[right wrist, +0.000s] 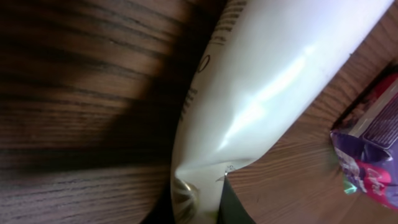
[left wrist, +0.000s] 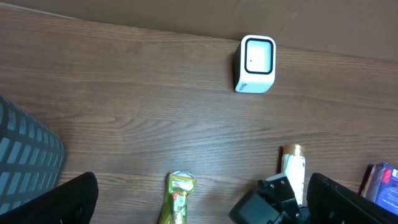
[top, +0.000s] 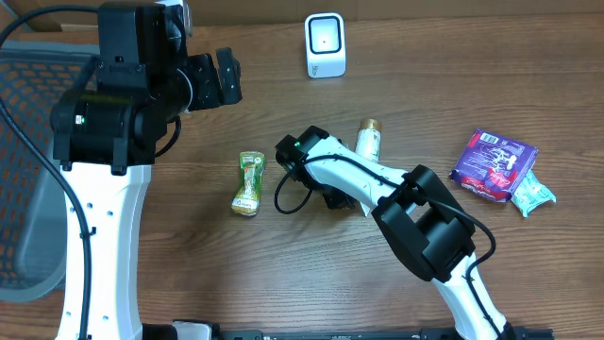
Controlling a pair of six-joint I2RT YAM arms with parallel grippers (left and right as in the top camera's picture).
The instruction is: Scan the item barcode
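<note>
A white tube (top: 369,143) with a gold cap lies on the wood table, cap pointing toward the white barcode scanner (top: 326,44) at the back. My right gripper (right wrist: 198,200) is shut on the tube's (right wrist: 261,93) flat crimped tail, which buckles between the fingers. From overhead, the right gripper (top: 345,198) is mostly hidden under its own arm. Raised at the far left, my left gripper (top: 217,79) is open and holds nothing. In the left wrist view the scanner (left wrist: 255,64) faces up and the tube (left wrist: 293,173) lies low right.
A green pouch (top: 248,182) lies left of the tube. A purple packet (top: 491,162) and a teal packet (top: 532,194) sit at the right. A grey plastic basket (top: 28,198) stands on the table's left side.
</note>
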